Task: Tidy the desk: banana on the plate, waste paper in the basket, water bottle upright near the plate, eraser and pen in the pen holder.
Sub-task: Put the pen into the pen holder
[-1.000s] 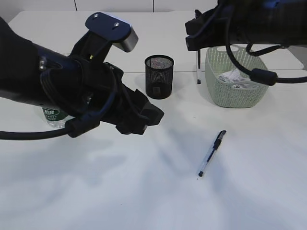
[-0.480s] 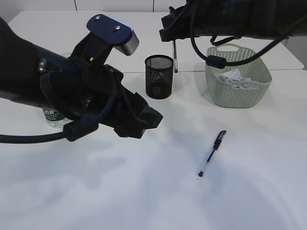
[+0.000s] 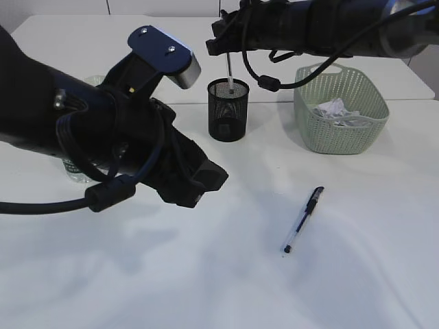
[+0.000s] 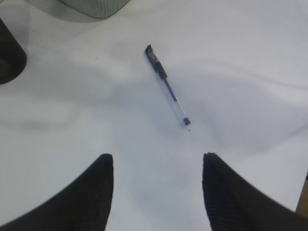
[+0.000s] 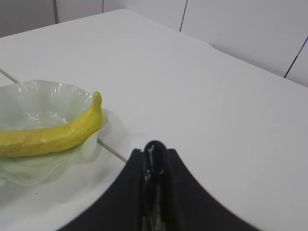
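Right pincer (image 3: 227,49) lowers a pen into the holder
Left pincer (image 4: 156,190) gapes wide, empty, lower left; right pincer, upper centre, clamps a pen (image 3: 230,74) upright over the mesh pen holder (image 3: 228,110); another pen (image 3: 302,220) lies on the worktop (image 3: 226,281), lower right.

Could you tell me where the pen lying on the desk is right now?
In the exterior view the pen lies flat on the white desk, right of centre, in front of the green basket and apart from the pen holder.

Open tabletop (image 3: 226,274) around lone pen (image 3: 302,220).
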`<state>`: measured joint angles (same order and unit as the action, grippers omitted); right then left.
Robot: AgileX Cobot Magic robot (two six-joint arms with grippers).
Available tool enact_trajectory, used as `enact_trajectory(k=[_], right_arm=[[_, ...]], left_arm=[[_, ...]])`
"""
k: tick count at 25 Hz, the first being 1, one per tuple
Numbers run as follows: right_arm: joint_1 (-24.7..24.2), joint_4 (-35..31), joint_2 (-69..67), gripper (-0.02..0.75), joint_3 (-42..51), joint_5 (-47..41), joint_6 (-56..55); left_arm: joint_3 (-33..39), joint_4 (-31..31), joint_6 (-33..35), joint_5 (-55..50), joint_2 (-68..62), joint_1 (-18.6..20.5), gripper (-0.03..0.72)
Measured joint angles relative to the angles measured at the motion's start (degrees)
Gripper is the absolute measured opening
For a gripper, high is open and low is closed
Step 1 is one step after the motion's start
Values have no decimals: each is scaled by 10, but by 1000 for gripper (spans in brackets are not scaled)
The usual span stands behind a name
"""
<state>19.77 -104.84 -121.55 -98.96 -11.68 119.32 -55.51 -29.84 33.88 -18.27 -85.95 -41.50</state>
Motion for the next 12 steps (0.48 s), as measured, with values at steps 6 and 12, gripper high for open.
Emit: enact_trajectory(k=[6,12], right_arm=[[-2,0,-39,54,-44,9,0],[-5,0,-65,54,-46,9,0]], left_arm=[[0,1,0,0,0,0,425],[0,3,0,0,0,0,425]])
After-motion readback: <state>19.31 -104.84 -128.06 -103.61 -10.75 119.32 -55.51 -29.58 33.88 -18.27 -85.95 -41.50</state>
